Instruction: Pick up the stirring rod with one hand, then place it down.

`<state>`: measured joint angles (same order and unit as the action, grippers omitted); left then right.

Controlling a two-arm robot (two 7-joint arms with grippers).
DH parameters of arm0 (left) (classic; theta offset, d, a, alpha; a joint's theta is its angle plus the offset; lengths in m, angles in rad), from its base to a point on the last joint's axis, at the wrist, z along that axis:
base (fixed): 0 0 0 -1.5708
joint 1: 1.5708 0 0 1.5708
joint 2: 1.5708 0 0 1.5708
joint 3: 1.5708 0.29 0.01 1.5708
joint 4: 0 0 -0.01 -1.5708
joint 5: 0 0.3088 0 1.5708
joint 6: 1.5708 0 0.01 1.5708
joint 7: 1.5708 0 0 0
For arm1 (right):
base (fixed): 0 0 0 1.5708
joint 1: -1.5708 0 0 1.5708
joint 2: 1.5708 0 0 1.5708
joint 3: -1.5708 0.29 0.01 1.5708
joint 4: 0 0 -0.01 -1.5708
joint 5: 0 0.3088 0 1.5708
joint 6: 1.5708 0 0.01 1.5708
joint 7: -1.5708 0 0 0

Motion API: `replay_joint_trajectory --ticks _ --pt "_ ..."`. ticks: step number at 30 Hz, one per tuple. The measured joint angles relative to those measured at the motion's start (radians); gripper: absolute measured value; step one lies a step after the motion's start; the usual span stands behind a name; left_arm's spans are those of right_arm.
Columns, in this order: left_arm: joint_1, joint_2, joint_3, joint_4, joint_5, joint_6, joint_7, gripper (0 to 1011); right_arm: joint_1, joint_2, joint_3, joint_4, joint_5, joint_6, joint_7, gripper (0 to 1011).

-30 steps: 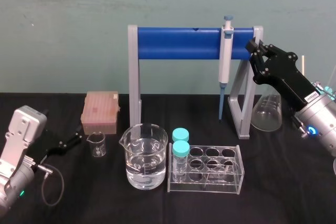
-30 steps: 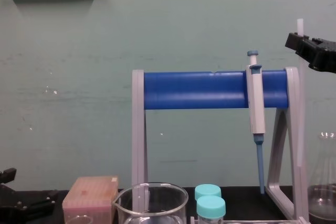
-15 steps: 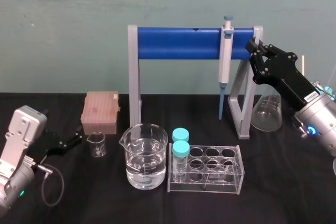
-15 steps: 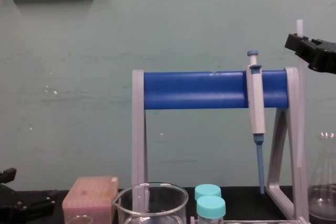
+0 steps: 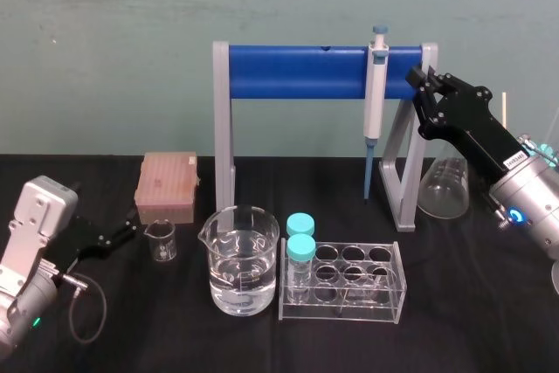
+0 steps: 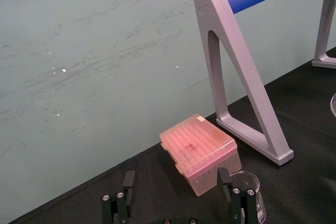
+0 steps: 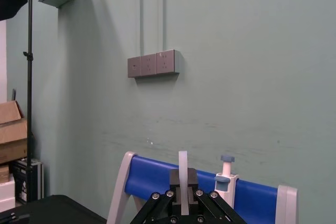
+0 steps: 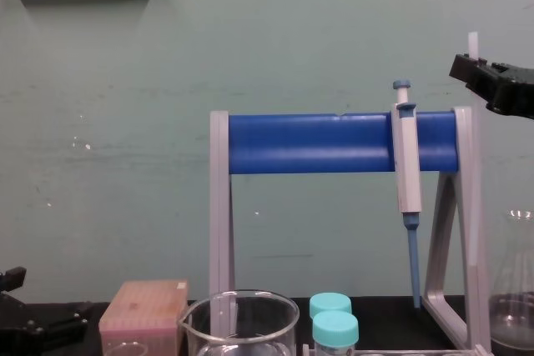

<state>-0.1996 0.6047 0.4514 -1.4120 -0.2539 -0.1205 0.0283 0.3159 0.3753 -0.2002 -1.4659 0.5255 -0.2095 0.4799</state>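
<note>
Green wall (image 7: 252,77) behind; R tool (image 7: 183,188) clamped on upright stirring rod (image 7: 182,162).

Counted:
- stirring rod (image 5: 505,104), 1
- pipette (image 5: 376,93), 1
- blue-barred stand (image 5: 297,72), 1
- beakers, 2: large beaker (image 5: 242,259), small beaker (image 5: 161,240)
- teal-capped vials, 2: near vial (image 5: 301,249), far vial (image 5: 300,224)
- clear tube rack (image 5: 385,291), 1, which had 8 wells
- pink tip box (image 5: 166,183), 1
- conical flask (image 5: 444,188), 1
- pincers, 2: left pincer (image 5: 122,233), right pincer (image 5: 424,76)

Wall sockets (image 7: 153,64) numbered 3
</note>
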Motion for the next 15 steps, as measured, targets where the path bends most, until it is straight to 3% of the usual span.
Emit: replay_joint_trajectory --ticks 15 --pt "0.0 0.0 0.0 0.0 0.0 0.0 0.0 1000 0.003 -0.004 -0.002 0.005 -0.003 0.0 0.0 66"
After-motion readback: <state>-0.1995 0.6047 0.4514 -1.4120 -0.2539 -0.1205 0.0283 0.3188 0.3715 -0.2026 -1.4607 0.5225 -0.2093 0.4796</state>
